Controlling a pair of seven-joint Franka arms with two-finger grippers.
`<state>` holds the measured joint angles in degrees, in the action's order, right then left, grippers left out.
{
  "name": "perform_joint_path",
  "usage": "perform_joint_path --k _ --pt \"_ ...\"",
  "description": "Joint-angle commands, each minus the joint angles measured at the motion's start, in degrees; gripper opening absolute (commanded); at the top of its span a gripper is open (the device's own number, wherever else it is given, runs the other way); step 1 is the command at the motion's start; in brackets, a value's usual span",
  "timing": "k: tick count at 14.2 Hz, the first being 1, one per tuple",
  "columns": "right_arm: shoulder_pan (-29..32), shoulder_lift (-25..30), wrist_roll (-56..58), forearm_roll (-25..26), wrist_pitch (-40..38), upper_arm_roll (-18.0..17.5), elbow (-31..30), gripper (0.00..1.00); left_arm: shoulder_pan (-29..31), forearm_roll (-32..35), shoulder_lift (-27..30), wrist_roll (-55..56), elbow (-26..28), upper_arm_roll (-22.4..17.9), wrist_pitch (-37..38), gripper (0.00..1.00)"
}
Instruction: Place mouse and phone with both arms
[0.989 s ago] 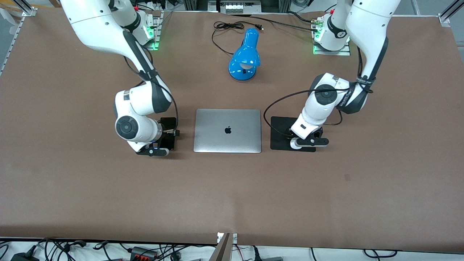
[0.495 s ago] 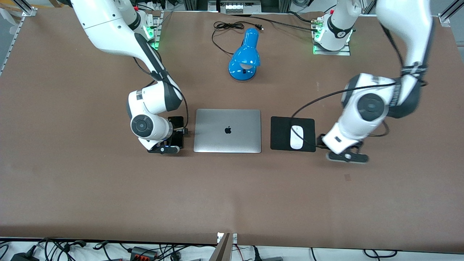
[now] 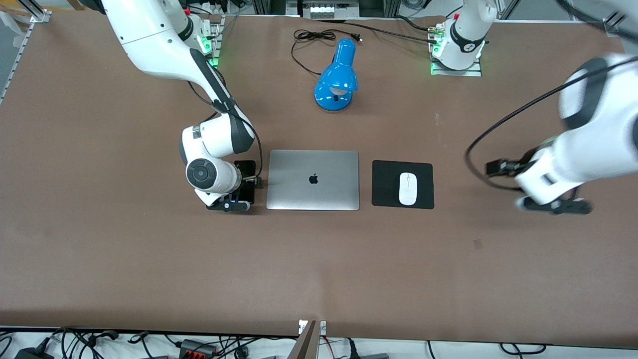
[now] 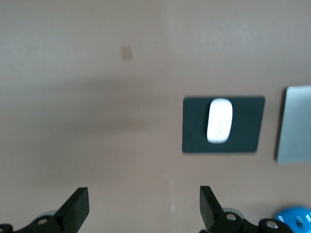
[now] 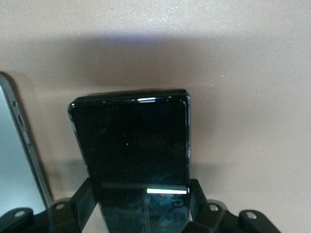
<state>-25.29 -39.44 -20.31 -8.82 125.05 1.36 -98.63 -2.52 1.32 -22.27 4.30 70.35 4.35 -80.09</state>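
Observation:
The white mouse (image 3: 407,188) lies on the black square pad (image 3: 386,184) beside the laptop; it also shows in the left wrist view (image 4: 219,120). My left gripper (image 3: 553,204) is open and empty (image 4: 143,208), up over bare table toward the left arm's end, well away from the pad. My right gripper (image 3: 242,189) is shut on the black phone (image 3: 246,167), low beside the laptop's edge at the right arm's end. In the right wrist view the phone (image 5: 131,141) sits between the fingers (image 5: 197,199), its free end just over the table.
The closed silver laptop (image 3: 313,179) lies mid-table between phone and pad. A blue desk lamp (image 3: 336,75) with a black cord stands farther from the front camera than the laptop. The brown table (image 3: 319,269) stretches toward the front camera.
My left arm has let go of the mouse on the pad and swung away toward its end of the table. My right arm has shifted the phone closer to the laptop.

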Motion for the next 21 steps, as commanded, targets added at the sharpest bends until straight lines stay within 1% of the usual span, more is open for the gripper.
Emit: perform_joint_path --k 1,2,3,4,6,7,8,10,12,14,15,17,18,19,20,21 --pt "-0.46 0.15 -0.78 -0.93 -0.59 0.40 1.07 1.00 1.37 -0.70 -0.93 -1.05 -8.73 0.22 7.92 1.00" --pt "-0.55 0.41 -0.78 -0.85 -0.68 0.40 1.16 1.00 1.29 -0.61 -0.41 -0.96 -8.05 -0.04 7.59 1.00" --pt "-0.29 1.54 -0.35 -0.85 -1.03 0.48 1.77 1.00 1.64 -1.22 1.77 -1.13 -3.86 -0.04 4.80 1.00" --pt "-0.20 3.30 0.00 -0.85 -1.73 0.66 2.47 1.00 2.25 -1.23 6.23 -0.87 2.18 -0.04 -1.23 1.00" --pt "0.94 7.16 0.80 -0.58 -4.97 1.53 4.22 1.00 2.17 -0.70 15.54 -1.05 17.19 -0.04 -14.16 1.00" --pt "2.16 8.83 1.15 0.03 -7.51 1.63 6.06 1.00 2.52 -0.70 18.72 -1.22 21.80 -0.04 -16.65 1.00" --pt "2.87 9.98 2.20 0.12 -10.58 1.71 8.17 1.00 2.87 -0.70 20.06 -1.14 24.02 -0.13 -16.76 1.00" --pt "5.67 11.92 5.96 0.47 -17.52 2.06 13.52 1.00 4.62 -1.14 20.95 -1.31 23.69 0.48 -14.75 1.00" --pt "9.71 13.24 9.74 1.52 -24.29 2.15 18.71 1.00 4.80 -1.14 20.78 -1.40 23.16 0.31 -14.21 1.00" --pt "13.06 14.38 11.95 3.36 -29.84 2.24 22.15 1.00 4.81 -0.97 20.86 -1.40 23.07 0.40 -14.30 1.00" --pt "14.82 15.52 12.22 4.77 -30.73 2.15 23.30 1.00 4.81 -1.05 20.78 -1.57 23.07 0.14 -14.22 1.00" --pt "15.88 18.06 12.75 8.71 -31.96 2.24 23.57 1.00 4.81 -1.14 20.69 -1.57 23.07 0.13 -14.30 1.00" --pt "16.93 18.95 13.88 9.52 -32.67 2.50 23.57 1.00 4.81 -0.97 20.69 -1.49 22.99 0.39 -14.39 1.00" --pt "19.03 19.48 15.98 9.44 -33.54 2.16 23.66 1.00 4.81 -1.05 20.69 -1.49 22.98 0.57 -14.39 1.00" --pt "22.27 21.49 18.09 9.00 -33.38 1.11 23.75 1.00 4.81 -1.05 20.69 -1.49 22.98 0.66 -14.39 1.00" --pt "24.83 22.20 19.16 8.91 -33.38 -0.38 23.31 1.00 4.72 -0.97 20.69 -1.49 22.90 0.83 -14.39 1.00"
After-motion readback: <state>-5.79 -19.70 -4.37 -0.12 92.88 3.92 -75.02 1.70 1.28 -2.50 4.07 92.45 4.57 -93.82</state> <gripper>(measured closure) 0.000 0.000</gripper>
